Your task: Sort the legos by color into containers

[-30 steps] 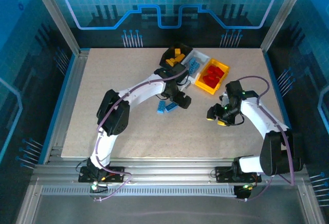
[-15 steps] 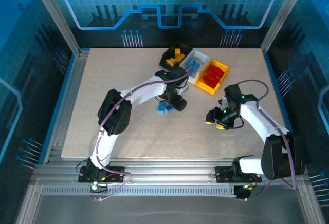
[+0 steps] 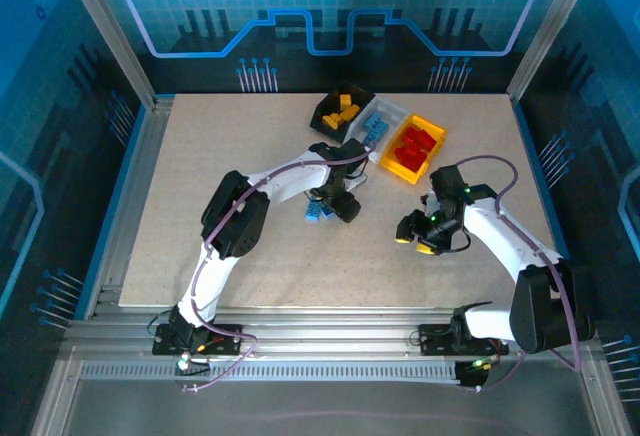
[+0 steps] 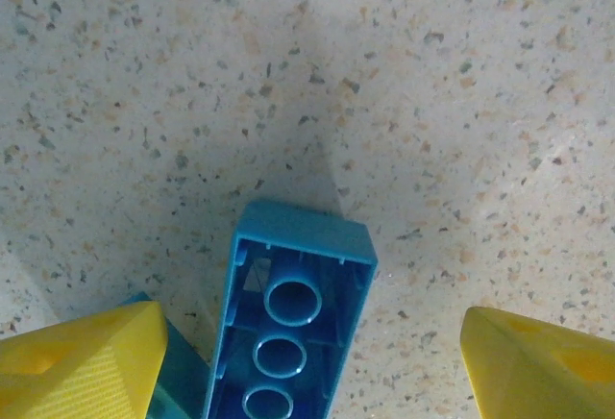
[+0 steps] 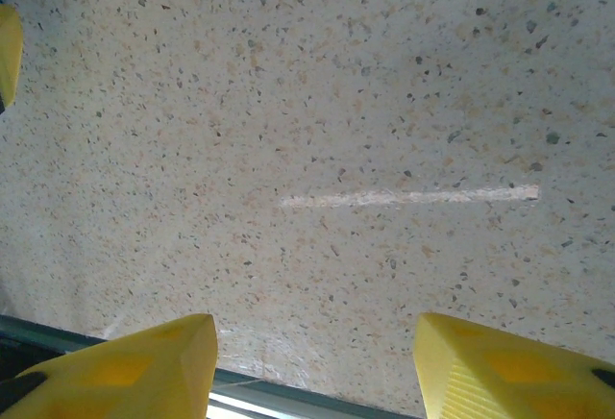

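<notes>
Lab test cell: aluminium frame (image 3: 110, 31), blue printed panels (image 3: 200, 6).

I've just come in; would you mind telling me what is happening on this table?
This is a colour-sorting job. The left pincer, open, straddles a blue brick lying studs-down on the table, not yet gripping it. The right pincer hangs open and empty above bare table. At the back, the black bin holds yellow-orange bricks, the white bin blue bricks, and the yellow bin red bricks.
</notes>
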You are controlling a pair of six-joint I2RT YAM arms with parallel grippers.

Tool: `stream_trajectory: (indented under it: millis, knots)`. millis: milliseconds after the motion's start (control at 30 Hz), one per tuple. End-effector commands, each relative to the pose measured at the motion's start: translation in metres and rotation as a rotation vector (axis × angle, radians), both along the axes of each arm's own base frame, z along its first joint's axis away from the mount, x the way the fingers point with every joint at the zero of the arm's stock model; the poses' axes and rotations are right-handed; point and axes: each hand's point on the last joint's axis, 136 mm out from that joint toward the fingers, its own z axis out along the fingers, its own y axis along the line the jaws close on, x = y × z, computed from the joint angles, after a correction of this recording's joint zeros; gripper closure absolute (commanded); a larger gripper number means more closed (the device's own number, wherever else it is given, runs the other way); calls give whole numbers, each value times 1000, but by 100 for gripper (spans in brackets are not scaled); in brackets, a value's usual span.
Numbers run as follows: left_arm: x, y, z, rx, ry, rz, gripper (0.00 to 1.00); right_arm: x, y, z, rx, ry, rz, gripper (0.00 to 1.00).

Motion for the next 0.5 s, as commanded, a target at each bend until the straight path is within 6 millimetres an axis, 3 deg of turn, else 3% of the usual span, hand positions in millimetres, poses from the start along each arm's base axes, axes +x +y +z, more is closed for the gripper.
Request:
stream_trajectory:
  millis: [0,467]
  knots:
    - [1,-3,1,17,-1,-22,20,-2,2,1,-8,8,1,42]
    - [-8,4,-7,36,33,-27,27,-1,6,-3,-8,10,5,42]
